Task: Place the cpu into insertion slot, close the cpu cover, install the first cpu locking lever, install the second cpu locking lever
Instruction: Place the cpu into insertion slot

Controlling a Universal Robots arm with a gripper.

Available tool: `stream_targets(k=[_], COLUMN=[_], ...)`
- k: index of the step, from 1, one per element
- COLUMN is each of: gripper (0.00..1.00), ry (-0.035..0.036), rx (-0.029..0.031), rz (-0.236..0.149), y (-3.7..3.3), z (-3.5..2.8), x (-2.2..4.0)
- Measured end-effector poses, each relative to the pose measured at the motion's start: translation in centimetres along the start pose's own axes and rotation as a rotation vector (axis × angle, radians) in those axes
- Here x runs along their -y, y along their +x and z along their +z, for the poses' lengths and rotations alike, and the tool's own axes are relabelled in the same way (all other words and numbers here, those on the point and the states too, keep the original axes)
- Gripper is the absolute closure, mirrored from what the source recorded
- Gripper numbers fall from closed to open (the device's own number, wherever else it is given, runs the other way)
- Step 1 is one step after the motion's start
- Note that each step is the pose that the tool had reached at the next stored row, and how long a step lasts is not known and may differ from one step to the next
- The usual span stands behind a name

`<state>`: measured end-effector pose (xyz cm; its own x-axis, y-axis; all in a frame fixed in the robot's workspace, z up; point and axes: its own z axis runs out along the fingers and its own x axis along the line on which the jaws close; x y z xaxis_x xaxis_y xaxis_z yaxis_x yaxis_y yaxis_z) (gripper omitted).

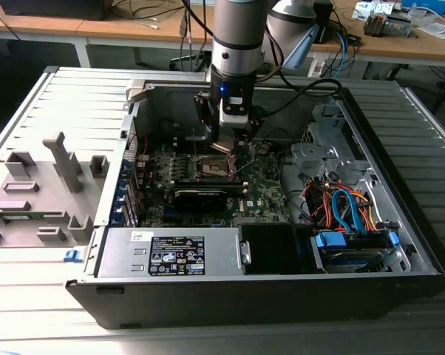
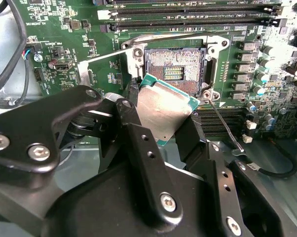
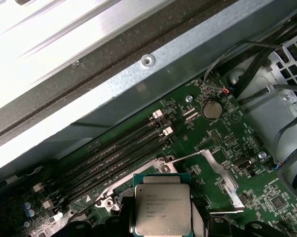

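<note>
In the second wrist view the gripper [image 2: 161, 129] pinched the cpu [image 2: 164, 106] by two opposite edges, its jaws narrow on the chip. The chip hung tilted just above the insertion slot [image 2: 174, 69], whose pin field lay bare. A thin locking lever [image 2: 225, 126] stuck out free by the socket's corner.

The first wrist view met the chip's grey lid [image 3: 162, 210] square-on. It also showed the cpu cover [image 3: 221, 174] standing raised and open beside it, near the memory slots [image 3: 109, 160].

In the exterior view the open computer case [image 1: 245, 296] sat on a grey slatted table [image 1: 30, 96]. From the socket, the power supply [image 1: 171, 255] lay at six o'clock, the cable bundle [image 1: 348, 207] at three and the wooden benches [image 1: 400, 46] at one. The case walls ringed the board, and the space above it was open.
</note>
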<state>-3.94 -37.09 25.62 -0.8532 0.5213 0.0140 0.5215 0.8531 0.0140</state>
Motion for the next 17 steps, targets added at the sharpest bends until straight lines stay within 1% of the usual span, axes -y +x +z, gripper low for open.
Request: stream_targets(k=[17], gripper=[0.45], ry=[0.0003], rx=[0.0005], rz=[0.015], y=[0.00], z=[0.21], x=[0.00])
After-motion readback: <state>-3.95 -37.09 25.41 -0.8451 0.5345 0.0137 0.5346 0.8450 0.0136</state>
